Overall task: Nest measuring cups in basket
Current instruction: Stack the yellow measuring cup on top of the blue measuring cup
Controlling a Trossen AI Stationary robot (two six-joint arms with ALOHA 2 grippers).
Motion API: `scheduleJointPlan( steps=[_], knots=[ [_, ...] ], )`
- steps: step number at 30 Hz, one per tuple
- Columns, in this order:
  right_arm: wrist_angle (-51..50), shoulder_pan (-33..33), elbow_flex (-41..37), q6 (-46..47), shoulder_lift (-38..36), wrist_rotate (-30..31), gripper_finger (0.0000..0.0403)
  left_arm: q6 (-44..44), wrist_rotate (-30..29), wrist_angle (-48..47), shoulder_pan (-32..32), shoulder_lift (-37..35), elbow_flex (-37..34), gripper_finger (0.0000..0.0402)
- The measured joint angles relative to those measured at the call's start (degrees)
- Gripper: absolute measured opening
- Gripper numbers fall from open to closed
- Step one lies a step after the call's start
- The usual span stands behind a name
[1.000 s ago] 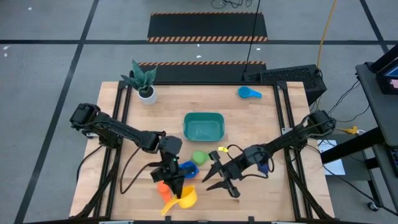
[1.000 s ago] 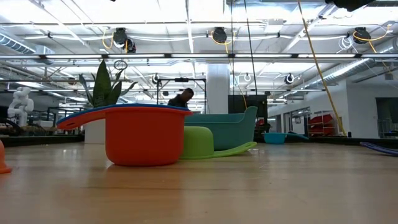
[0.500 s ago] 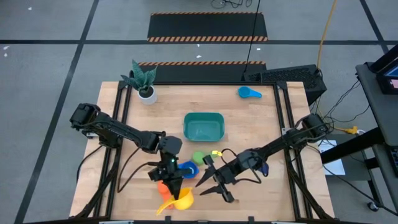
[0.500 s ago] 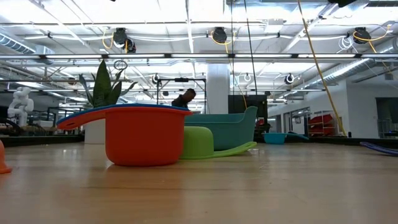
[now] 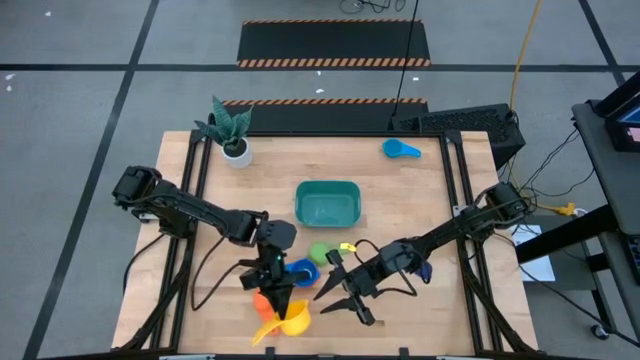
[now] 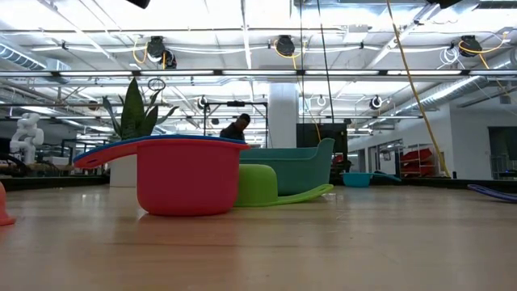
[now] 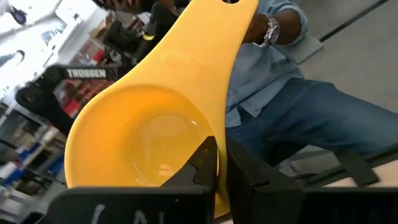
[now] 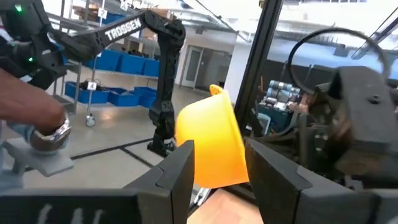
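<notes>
My left gripper (image 5: 279,303) is shut on a yellow measuring cup (image 5: 290,322), held above the table's near edge. My right gripper (image 5: 331,296) stands open just right of that cup, which shows ahead of its fingers (image 8: 211,143); I cannot tell whether they touch it. An orange cup (image 5: 261,300) sits beside the left gripper. On the table stands a red cup with a blue cup resting inside it (image 6: 182,182), and behind that a green cup (image 6: 258,184). The teal basket (image 5: 327,203) is at mid-table, and a light blue cup (image 5: 400,149) lies at the far right. My left gripper pinches the yellow cup's wall at the rim (image 7: 214,134), next to where the handle starts. One finger (image 7: 202,163) is inside the bowl and the other (image 7: 245,177) is outside. The cup is lifted clear and tipped, its handle (image 7: 239,37) pointing away from the fingers.
A potted plant (image 5: 232,135) stands at the far left corner. A dark blue piece (image 5: 422,268) lies by the right arm. A person in a blue shirt and jeans (image 7: 292,93) sits beyond the near edge. Bare wood lies around the basket.
My right gripper has edged toward the table's left, closer to the yellow cup, with its fingers still open. The left gripper keeps its hold on the cup in much the same place.
</notes>
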Motion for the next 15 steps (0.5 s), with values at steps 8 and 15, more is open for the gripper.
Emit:
scheduleJointPlan(
  steps=[8,15],
  knots=[
    [-5.27,-1.65,0.0,0.84,0.07,-1.11,0.0138,-1.61,-0.18,-3.22,0.2,0.0,0.0,0.001],
    [-12.84,-1.63,3.03,4.0,0.06,-1.3,0.0138,-3.4,-0.59,-9.85,0.37,0.0,0.0,0.0015]
  ],
)
